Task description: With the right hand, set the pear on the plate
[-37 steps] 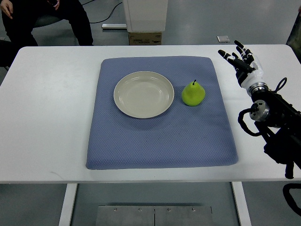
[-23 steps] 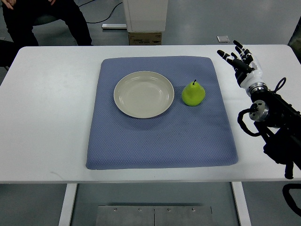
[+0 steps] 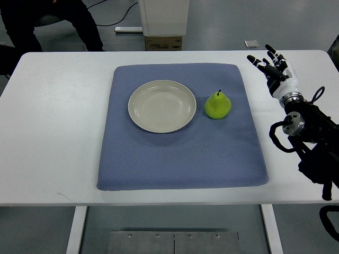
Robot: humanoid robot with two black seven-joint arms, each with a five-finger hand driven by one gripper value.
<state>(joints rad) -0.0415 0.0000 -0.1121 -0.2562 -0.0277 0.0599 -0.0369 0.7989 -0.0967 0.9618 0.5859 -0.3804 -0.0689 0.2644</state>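
Pre-grasp stage, nothing picked yet. Right hand parked over bare white table at the far right, off the edge of the blue mat, fingers spread and empty, pointing away from the robot. Arm entering from the right edge, cabling visible along the forearm. Left hand not in frame. Pear standing upright on the mat, stem up, just beside the right rim of the plate, small gap between them, not touching. Plate empty, sitting a bit left of mat centre. Hand well apart from pear, with open mat between them. Judged step: reach not yet begun, roughly zero progress on the task. Next move probably needs: sweep hand left and toward the robot over the mat, drop down around the pear body below the stem, close fingers evenly. Approach from the right side looks cleanest, since the plate rim blocks the left side of the pear. Risks, as a guess: rounded waxy-looking surface could slip or roll if contact lands off-centre; a nudge left would knock it against the rim. After grasp, only a short lift and leftward carry to clear the rim, then set down in the plate's middle. Dark-clothed person seated past the table's far left corner, clear of the work area.
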